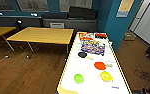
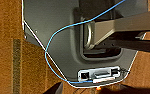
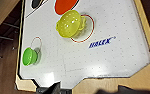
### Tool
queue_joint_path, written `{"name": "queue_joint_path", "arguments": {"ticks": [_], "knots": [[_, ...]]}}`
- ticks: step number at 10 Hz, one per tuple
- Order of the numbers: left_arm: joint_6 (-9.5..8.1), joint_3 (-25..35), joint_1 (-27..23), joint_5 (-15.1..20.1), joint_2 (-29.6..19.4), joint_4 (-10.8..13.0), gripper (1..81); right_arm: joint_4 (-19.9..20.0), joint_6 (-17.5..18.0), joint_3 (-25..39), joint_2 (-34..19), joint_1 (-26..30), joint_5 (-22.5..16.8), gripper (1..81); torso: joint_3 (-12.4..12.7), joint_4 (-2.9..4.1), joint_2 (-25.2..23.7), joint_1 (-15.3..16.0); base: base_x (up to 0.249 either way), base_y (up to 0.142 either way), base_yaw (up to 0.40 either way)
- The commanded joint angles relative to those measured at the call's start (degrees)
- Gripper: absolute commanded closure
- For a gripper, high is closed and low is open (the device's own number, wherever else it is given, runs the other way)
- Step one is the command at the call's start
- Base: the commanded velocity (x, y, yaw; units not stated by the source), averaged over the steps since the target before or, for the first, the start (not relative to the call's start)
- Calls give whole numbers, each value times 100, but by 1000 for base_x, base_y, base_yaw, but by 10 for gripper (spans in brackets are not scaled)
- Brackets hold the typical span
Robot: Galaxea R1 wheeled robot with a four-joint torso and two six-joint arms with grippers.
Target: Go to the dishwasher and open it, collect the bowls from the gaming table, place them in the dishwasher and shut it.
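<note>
The gaming table (image 1: 91,85) with its white top runs away from me in the head view. A paddle and two bowls sit on its near half: an orange-red paddle (image 1: 100,65), a yellow bowl (image 1: 106,76) and a green bowl (image 1: 78,78). My right gripper (image 3: 91,90) hovers open over the table's near end, its dark fingertips (image 3: 52,88) apart with nothing between them. Beyond it lie the yellow bowl (image 3: 69,23), the green bowl (image 3: 29,56) and the orange-red paddle (image 3: 65,5). My left gripper (image 2: 91,90) hangs open over my own grey base (image 2: 56,30). The dishwasher is out of view.
Colourful game boxes (image 1: 92,46) and a black paddle (image 1: 82,54) cover the table's far half. A yellow-wood table (image 1: 42,35) stands to the left on a wooden floor (image 1: 23,72). A teal wall corner (image 1: 116,27) rises at the right. A blue cable (image 2: 48,50) crosses my base.
</note>
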Motion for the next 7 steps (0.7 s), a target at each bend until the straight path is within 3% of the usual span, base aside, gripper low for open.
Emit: {"name": "queue_joint_path", "arguments": {"ticks": [1, 3, 7], "knots": [[16, 19, -28, 370, 39, -51, 10, 106, -87, -479, 188, 490, -473, 10, 0, 0, 0, 0, 0, 0, 0], [16, 10, -80, 370, 39, -42, 10, 194, -60, -1182, 608, 437, -525, 10, -2, 0, 0, 0, 0, 0, 0], [42, 19, -116, 379, 74, -33, 10, 421, 27, -1517, 742, 709, -517, 10, -4, 0, 2, 0, 0, 0, 0]]}}
